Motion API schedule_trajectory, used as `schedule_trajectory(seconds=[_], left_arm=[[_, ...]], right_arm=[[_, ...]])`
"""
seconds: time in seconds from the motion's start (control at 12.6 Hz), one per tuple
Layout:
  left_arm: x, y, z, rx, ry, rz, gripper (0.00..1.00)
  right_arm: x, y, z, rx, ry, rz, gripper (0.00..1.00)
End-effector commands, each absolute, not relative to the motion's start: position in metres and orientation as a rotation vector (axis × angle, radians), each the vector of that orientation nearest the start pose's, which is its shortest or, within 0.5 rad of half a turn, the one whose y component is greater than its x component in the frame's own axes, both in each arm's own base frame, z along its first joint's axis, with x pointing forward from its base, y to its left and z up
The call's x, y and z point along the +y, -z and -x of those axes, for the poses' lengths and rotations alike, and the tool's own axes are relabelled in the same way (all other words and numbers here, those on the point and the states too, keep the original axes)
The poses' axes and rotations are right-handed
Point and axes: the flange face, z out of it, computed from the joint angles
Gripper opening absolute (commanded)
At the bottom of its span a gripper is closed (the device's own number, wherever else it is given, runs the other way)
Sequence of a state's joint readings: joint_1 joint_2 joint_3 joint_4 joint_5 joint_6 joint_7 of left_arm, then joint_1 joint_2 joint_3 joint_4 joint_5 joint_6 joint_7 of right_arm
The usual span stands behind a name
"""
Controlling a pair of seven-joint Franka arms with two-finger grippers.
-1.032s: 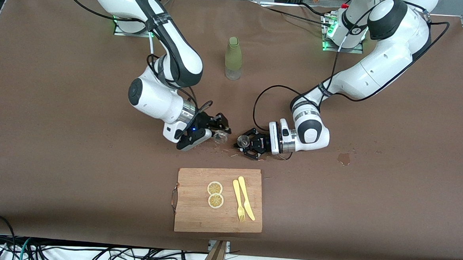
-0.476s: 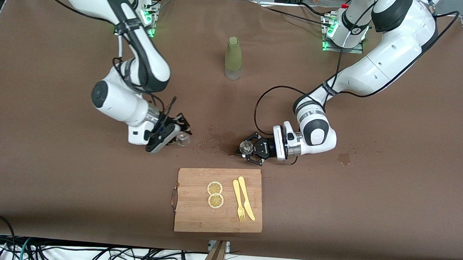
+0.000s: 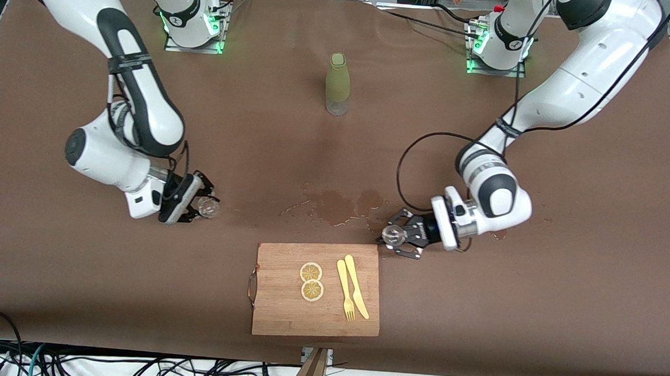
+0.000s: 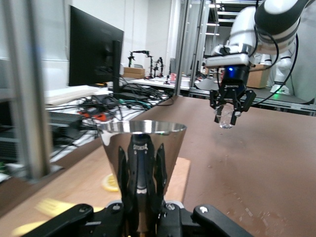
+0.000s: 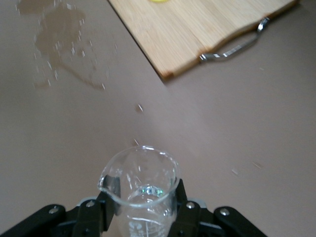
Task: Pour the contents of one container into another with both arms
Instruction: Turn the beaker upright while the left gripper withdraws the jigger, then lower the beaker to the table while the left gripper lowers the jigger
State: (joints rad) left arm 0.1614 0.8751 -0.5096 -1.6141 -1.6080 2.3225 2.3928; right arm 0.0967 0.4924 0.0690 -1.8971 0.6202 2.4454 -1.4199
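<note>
My right gripper (image 3: pixel 197 205) is shut on a small clear glass beaker (image 3: pixel 209 208), held low over the table toward the right arm's end. In the right wrist view the beaker (image 5: pixel 139 183) sits upright between the black fingers (image 5: pixel 91 217), spout showing. My left gripper (image 3: pixel 399 236) is shut on a shiny metal cone-shaped cup (image 3: pixel 391 234), just off the corner of the cutting board (image 3: pixel 282 314). The left wrist view shows the metal cup (image 4: pixel 143 148) gripped at its narrow base, with the right gripper (image 4: pixel 230 106) and its beaker (image 4: pixel 225 121) farther off.
A wet spill (image 3: pixel 340 202) darkens the brown table between the two grippers. On the board lie two lemon slices (image 3: pixel 311 281), a yellow fork (image 3: pixel 345 297) and a knife (image 3: pixel 357 285). A green bottle (image 3: pixel 338 84) stands near the bases. Another small stain (image 3: pixel 499 228) lies under the left wrist.
Both arms have swung apart, each toward its own end of the table, carrying their containers. The wet patch between them now shows larger.
</note>
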Motion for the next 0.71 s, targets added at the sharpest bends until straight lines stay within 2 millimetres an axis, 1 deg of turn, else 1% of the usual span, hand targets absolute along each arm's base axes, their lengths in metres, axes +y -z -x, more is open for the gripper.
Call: schedule_trajectory(seconds=[0.0, 0.08, 0.16, 0.24, 0.32, 0.4, 0.56, 0.64], left_arm=[[-0.148, -0.177, -0.659, -0.976, -1.254, -1.588, 0.00], [-0.123, -0.177, -0.662, -0.946, -1.265, -1.567, 0.00], [-0.093, -0.180, -0.666, -0.974, -1.277, -1.574, 0.00], [-0.060, -0.191, -0.670, -1.013, -1.293, -1.599, 0.00], [-0.033, -0.201, -0.672, -1.025, -1.310, -1.603, 0.00], [-0.006, -0.205, -0.670, -1.031, -1.294, -1.599, 0.00], [0.047, -0.200, -0.658, -1.061, -1.252, -1.597, 0.00], [0.068, -0.197, -0.651, -1.074, -1.237, -1.588, 0.00]], right_arm=[[0.055, -0.248, -0.623, -1.607, 0.444, 2.260, 0.32], [0.039, -0.245, -0.622, -1.643, 0.455, 2.222, 0.32], [0.021, -0.242, -0.620, -1.668, 0.471, 2.183, 0.32], [0.008, -0.233, -0.618, -1.665, 0.497, 2.139, 0.32], [-0.006, -0.227, -0.616, -1.667, 0.549, 2.098, 0.32], [-0.015, -0.217, -0.613, -1.668, 0.595, 2.050, 0.32], [-0.028, -0.205, -0.606, -1.655, 0.648, 1.973, 0.33], [-0.037, -0.198, -0.603, -1.643, 0.655, 1.951, 0.33]])
